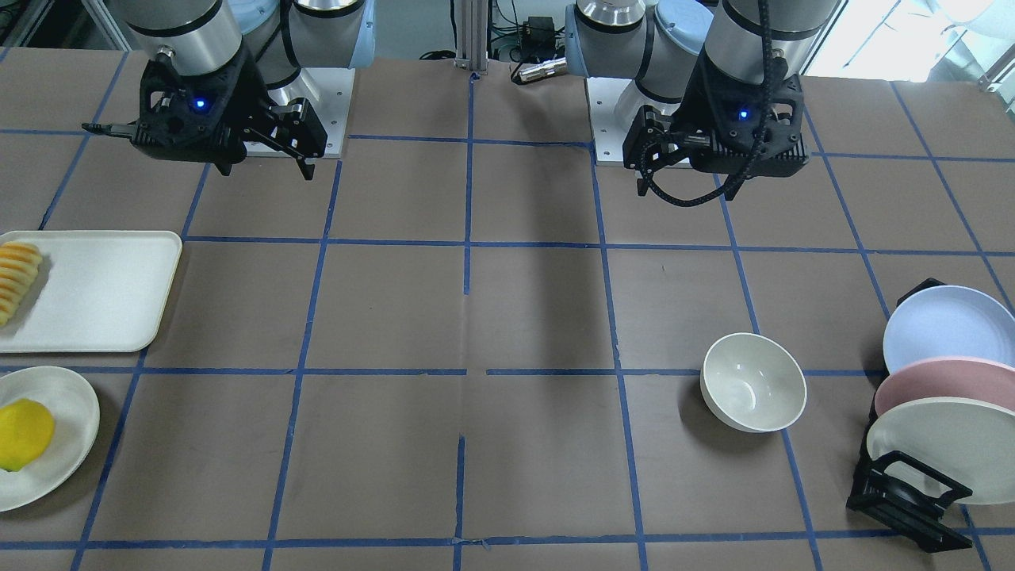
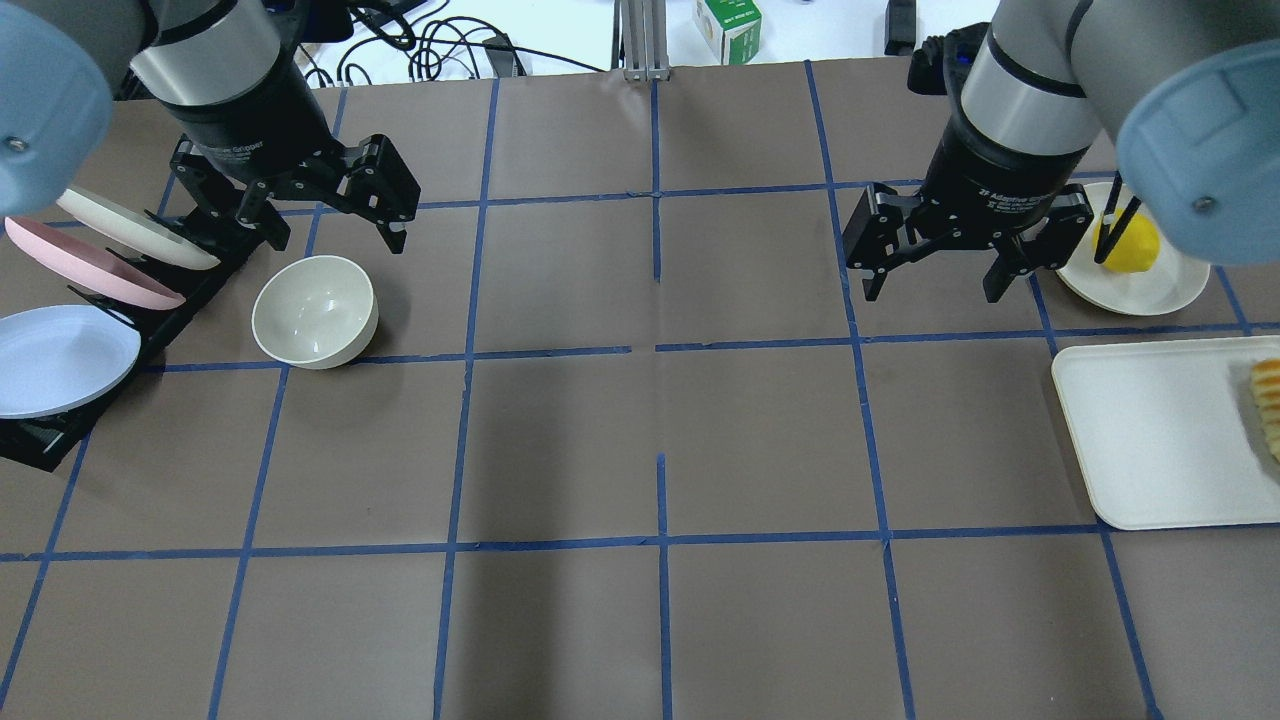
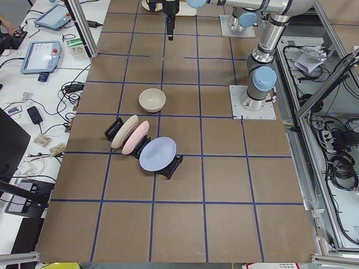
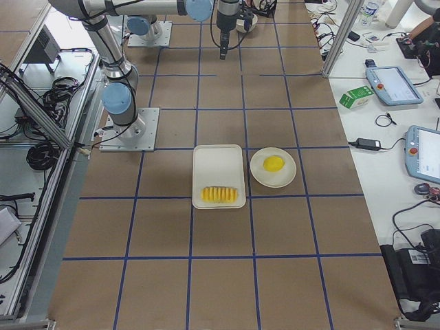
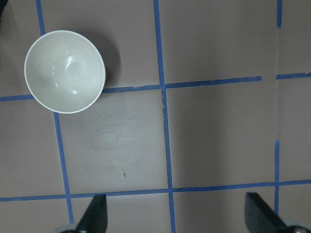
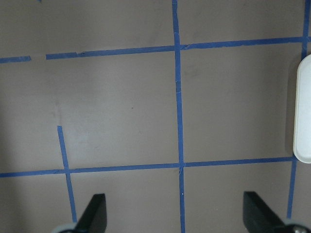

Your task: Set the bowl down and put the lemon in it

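The off-white bowl stands upright and empty on the table next to the plate rack; it also shows in the overhead view, the left side view and the left wrist view. The yellow lemon lies on a cream plate at the table's other end, also seen from overhead and in the right side view. My left gripper hangs open and empty above the table just beyond the bowl. My right gripper hangs open and empty high above bare table.
A black rack holds blue, pink and cream plates beside the bowl. A white tray with a ridged bread roll lies next to the lemon's plate. Blue tape lines cross the brown table.
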Tool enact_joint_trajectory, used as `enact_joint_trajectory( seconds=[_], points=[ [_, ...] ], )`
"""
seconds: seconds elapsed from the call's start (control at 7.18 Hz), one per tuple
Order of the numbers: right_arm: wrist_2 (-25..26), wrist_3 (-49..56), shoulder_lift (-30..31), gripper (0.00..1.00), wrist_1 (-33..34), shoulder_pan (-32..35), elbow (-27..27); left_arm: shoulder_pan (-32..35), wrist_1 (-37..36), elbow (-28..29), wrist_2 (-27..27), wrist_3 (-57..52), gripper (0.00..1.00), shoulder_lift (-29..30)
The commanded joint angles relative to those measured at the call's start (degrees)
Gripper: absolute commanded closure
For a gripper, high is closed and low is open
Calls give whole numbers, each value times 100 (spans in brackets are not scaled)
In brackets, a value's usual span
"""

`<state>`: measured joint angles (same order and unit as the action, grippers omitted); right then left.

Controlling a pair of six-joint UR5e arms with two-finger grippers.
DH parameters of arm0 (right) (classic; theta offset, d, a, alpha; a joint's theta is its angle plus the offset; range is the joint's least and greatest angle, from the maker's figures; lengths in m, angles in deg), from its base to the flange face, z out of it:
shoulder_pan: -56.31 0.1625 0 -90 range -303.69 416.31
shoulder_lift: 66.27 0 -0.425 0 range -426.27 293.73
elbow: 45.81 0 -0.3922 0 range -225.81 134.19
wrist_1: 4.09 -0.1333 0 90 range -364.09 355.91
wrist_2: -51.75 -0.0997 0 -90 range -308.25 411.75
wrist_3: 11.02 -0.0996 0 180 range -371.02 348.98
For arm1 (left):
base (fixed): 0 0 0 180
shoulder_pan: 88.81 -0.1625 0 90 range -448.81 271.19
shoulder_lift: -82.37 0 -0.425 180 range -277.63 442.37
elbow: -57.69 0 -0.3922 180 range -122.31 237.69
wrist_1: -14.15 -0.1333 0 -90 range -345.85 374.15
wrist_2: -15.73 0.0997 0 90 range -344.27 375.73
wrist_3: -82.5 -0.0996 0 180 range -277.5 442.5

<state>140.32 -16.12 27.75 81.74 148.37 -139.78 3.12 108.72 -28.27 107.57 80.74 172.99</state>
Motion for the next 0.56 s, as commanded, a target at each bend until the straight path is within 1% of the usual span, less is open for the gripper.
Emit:
enact_joint_trajectory(
  seconds=[0.0,0.28,0.42],
  points=[
    [2,0,72,0,-23,-38,-16,0,0,0,0,0,0,0],
    [-24,0,63,0,3,-179,-16,0,0,0,0,0,0,0],
    [-50,61,-6,0,82,-414,-25,0,0,0,0,-17,0,0]
  ],
)
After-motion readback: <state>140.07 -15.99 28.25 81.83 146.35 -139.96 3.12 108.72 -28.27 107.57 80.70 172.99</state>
